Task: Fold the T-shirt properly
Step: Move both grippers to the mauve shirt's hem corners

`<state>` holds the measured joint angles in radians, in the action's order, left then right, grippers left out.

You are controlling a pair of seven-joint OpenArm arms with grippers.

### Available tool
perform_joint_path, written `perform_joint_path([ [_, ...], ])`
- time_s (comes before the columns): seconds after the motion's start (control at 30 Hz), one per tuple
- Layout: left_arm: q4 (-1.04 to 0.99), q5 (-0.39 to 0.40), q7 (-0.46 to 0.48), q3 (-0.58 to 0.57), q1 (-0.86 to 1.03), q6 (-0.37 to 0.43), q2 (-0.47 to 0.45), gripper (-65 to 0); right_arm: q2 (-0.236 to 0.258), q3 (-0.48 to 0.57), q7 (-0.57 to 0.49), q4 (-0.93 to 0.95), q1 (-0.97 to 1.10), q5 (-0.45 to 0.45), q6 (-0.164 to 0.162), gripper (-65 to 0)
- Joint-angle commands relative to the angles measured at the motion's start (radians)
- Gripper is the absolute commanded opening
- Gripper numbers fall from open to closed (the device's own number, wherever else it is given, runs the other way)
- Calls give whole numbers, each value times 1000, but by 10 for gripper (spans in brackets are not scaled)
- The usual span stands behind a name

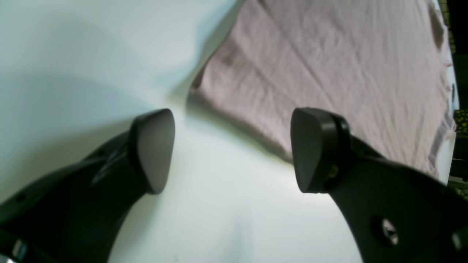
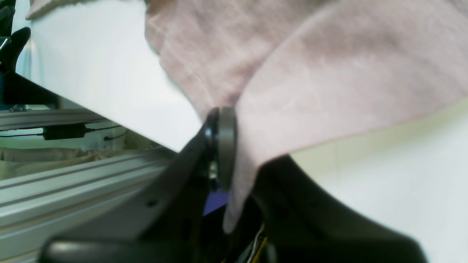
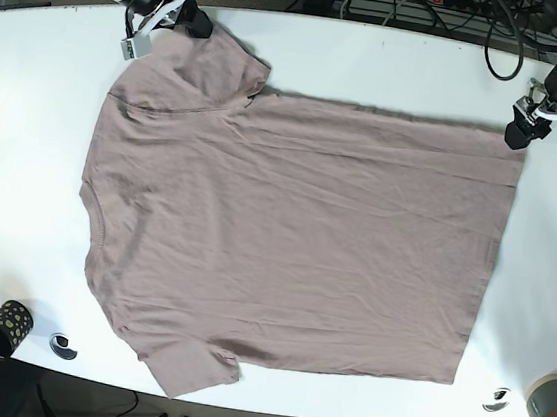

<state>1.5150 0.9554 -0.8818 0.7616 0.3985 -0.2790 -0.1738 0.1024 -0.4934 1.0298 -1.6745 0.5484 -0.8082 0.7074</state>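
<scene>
- Pinched cloth fills the right wrist view: the right gripper (image 2: 234, 153) is closed on the sleeve (image 3: 210, 60) of the T-shirt (image 3: 295, 241).
- Spread flat, the shirt lies across the white surface (image 3: 25, 139), unfolded.
- At the hem corner, the left gripper (image 1: 232, 149) hangs wide open, holding nothing.
- Judged step: taking hold before the first fold; next, the left gripper must close on the hem corner (image 3: 515, 160).

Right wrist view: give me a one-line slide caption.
Right gripper shut on the pink T-shirt sleeve, above the white table.
</scene>
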Motion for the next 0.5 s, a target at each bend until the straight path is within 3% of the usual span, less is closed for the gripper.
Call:
perform_joint_path([
  [0.0,6,-19,3,-7,-5,2,-30,-192,10,-6,11,-8,6,33,-9,-642],
  [0.4,-100,-25,3,-52,-105,2,-34,-194,10,-6,10,-8,5,28,-9,-642],
  [0.47,-120,-25,3,-64,-112,2,-36,-222,10,-6,10,-8,5,28,-9,-642],
])
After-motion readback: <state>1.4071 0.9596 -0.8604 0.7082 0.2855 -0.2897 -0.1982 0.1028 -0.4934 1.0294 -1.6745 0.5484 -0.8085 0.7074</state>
